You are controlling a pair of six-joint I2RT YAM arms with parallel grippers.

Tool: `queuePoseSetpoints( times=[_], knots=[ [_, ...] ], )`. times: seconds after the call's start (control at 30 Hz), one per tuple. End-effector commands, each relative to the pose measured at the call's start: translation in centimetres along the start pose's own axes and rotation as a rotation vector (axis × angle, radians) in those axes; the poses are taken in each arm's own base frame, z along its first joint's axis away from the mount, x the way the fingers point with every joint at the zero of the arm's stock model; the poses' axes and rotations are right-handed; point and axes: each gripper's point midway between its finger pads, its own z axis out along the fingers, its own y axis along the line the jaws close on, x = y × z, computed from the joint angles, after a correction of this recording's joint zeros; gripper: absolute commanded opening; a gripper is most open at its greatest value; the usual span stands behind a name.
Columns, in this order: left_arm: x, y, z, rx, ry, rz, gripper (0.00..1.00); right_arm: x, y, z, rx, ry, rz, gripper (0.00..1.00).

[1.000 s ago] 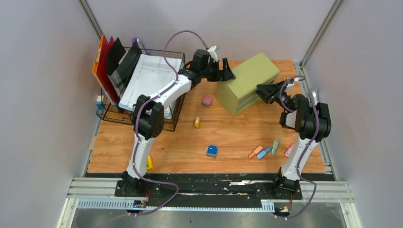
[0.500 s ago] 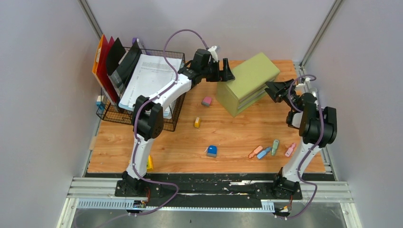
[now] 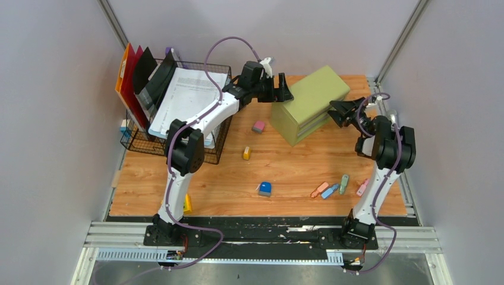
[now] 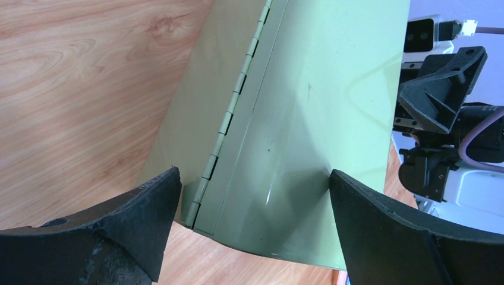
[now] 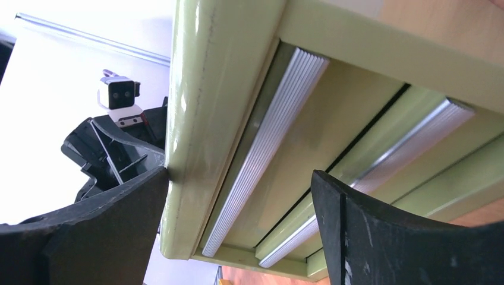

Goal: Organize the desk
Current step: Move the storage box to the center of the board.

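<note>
orange-brown wood-grain plank desk (image 3: pixel 285 166), left pincer (image 3: pixel 284 90) and right pincer (image 3: pixel 334 113) both spread.

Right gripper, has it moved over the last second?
Yes. The right gripper sits slightly farther right from the green cabinet than a second ago, though it has eased back left in the last half second.
</note>
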Motion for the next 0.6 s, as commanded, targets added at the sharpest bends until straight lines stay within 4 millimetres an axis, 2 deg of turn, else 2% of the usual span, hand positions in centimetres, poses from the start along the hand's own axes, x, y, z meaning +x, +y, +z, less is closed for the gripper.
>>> queuePoseSetpoints(
  times=[0.0,0.33,0.57],
  knots=[
    [2.9,2.4,-0.5,-0.074,0.107,0.004,1.0,0.4,1.7,1.5,-0.114,0.039,-0.04,0.89],
    [3.4,2.3,-0.3,-0.054,0.121,-0.008,1.0,2.4,2.8,3.4,-0.205,0.13,-0.02,0.74],
    [3.6,1.9,-0.2,-0.029,0.128,-0.019,1.0,3.4,4.4,4.5,-0.241,0.197,-0.006,0.55]
  ],
)
